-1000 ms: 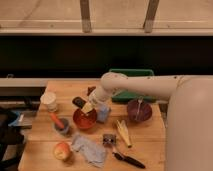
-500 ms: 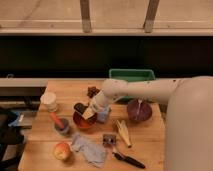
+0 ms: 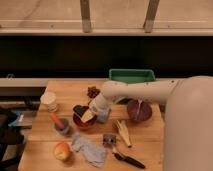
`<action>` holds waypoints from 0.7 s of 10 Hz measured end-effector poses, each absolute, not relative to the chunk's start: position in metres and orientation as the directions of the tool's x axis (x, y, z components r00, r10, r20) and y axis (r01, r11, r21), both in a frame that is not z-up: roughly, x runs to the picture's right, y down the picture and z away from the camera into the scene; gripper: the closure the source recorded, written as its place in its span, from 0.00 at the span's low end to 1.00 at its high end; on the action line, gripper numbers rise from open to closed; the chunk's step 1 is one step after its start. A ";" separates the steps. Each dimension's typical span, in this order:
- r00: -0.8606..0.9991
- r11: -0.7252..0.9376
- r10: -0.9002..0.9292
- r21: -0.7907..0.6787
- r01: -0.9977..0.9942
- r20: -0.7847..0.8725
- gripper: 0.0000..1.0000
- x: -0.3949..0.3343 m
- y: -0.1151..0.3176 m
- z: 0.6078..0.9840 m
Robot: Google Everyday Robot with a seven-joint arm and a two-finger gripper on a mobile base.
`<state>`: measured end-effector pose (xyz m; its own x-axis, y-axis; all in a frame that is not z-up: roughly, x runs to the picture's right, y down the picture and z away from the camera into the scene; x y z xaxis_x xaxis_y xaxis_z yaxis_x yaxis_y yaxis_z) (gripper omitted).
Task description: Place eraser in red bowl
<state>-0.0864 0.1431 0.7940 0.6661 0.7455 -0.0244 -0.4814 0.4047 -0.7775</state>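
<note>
Camera view: our gripper (image 3: pixel 85 114) hangs over the red bowl (image 3: pixel 80 121), maybe gripping the eraser (image 3: pixel 79 108), maybe not, we cannot tell.

The gripper (image 3: pixel 85 115) hangs right over the red bowl (image 3: pixel 81 121), arm reaching in from the right. A grey cup (image 3: pixel 62 126) crowds the bowl's left, a crumpled cloth (image 3: pixel 90 149) lies below, the maroon bowl (image 3: pixel 139 110) sits well right. Bare table (image 3: pixel 65 92) opens up behind.

Green tray (image 3: pixel 131 75) at table (image 3: pixel 45 141) rear; apple (image 3: pixel 62 150) beside grey cloth (image 3: pixel 89 148); maroon bowl (image 3: pixel 139 110) right.
</note>
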 end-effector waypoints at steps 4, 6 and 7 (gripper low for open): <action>0.670 0.435 0.743 -0.755 -0.491 -0.008 0.20 -0.082 0.127 0.786; 0.675 0.457 0.738 -0.738 -0.497 0.002 0.20 -0.082 0.115 0.784; 0.671 0.473 0.741 -0.719 -0.510 0.012 0.20 -0.078 0.103 0.784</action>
<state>-0.0784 0.1032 0.7843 0.6713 0.7411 0.0117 -0.5096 0.4730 -0.7187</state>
